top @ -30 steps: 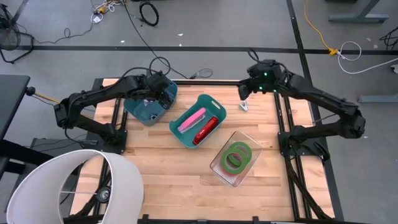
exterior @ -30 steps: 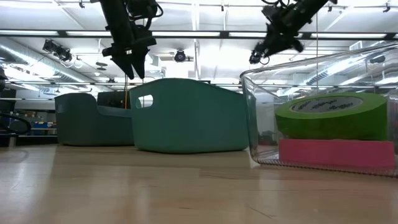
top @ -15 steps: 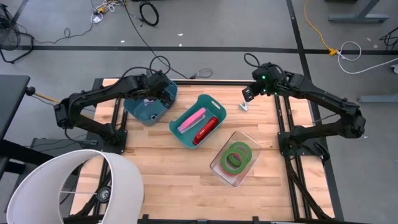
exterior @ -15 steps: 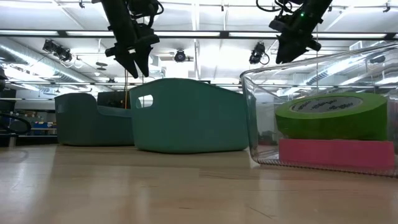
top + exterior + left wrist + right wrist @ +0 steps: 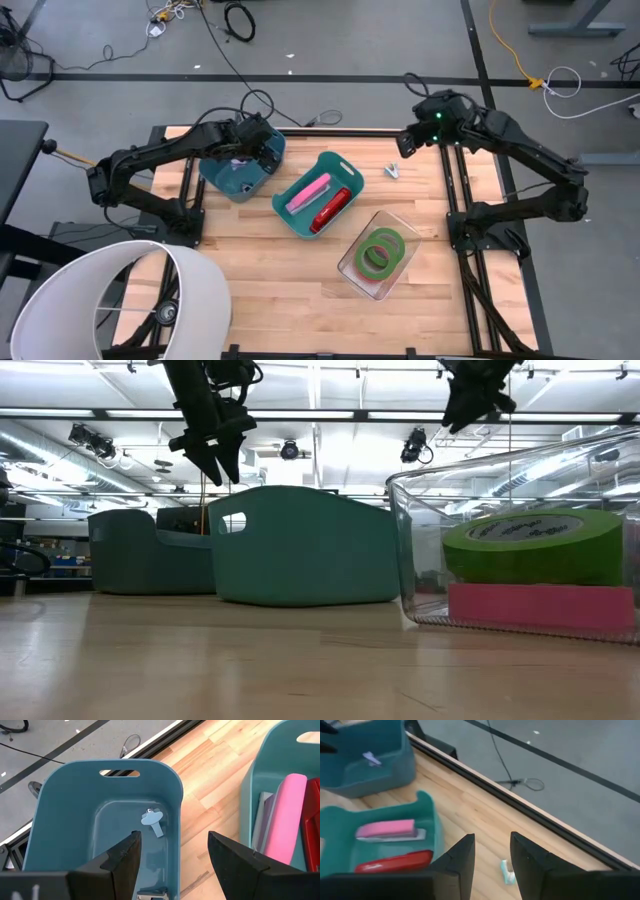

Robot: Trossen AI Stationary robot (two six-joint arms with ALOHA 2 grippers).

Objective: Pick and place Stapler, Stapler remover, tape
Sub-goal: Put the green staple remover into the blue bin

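Left hand hangs with fingers spread wide over the blue bin, in which a pale blue staple remover lies. Right hand is raised above the bench rear edge, fingers parted, empty, near a second staple remover. Pink stapler and red stapler sit in the teal bin. Tape rolls rest in the clear container.

A robotics lab or workshop hall — the pale wooden plank table stands on a black metal frame over a bare grey concrete floor marked with dark tape lines. Loose black cables and a yellow cord trail across it. The low view shows an open industrial ceiling — long white strip lights and silver ducting
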